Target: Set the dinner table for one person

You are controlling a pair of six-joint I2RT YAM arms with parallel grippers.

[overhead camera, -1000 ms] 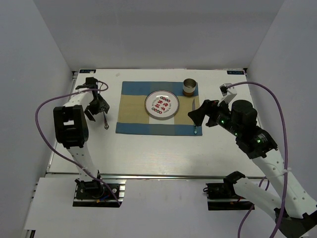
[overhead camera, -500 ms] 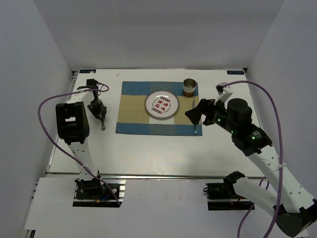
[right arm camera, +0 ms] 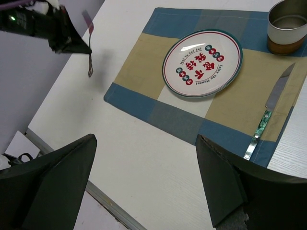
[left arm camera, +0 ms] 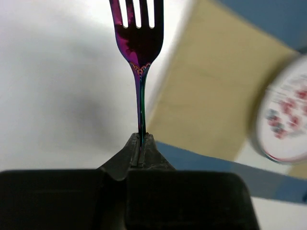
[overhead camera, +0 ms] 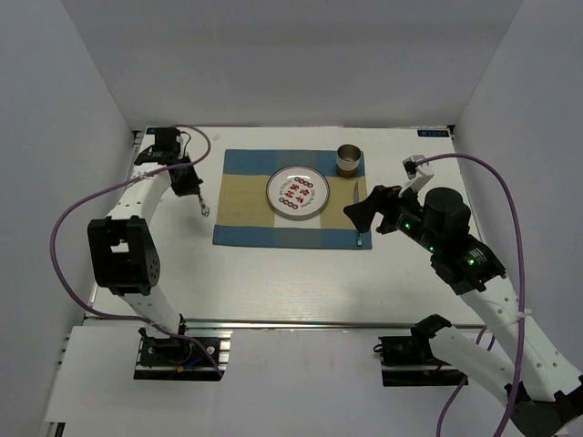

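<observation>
My left gripper is shut on the handle of an iridescent purple fork. It holds the fork above the white dinner table, just left of the blue-and-tan placemat. In the left wrist view the fork sticks straight out of the closed jaws, tines away. A white plate with a red pattern lies at the centre of the mat. A metal cup stands at the mat's far right corner. A knife lies right of the plate. My right gripper hovers open over the knife, holding nothing.
Grey walls close in the table on the left, back and right. A metal rail runs along the near edge. The left arm's purple cable loops out over the table's left side.
My left gripper has shut on the fork, lifted it off the table and carried it back and right toward the placemat. The right arm has shifted only slightly.
</observation>
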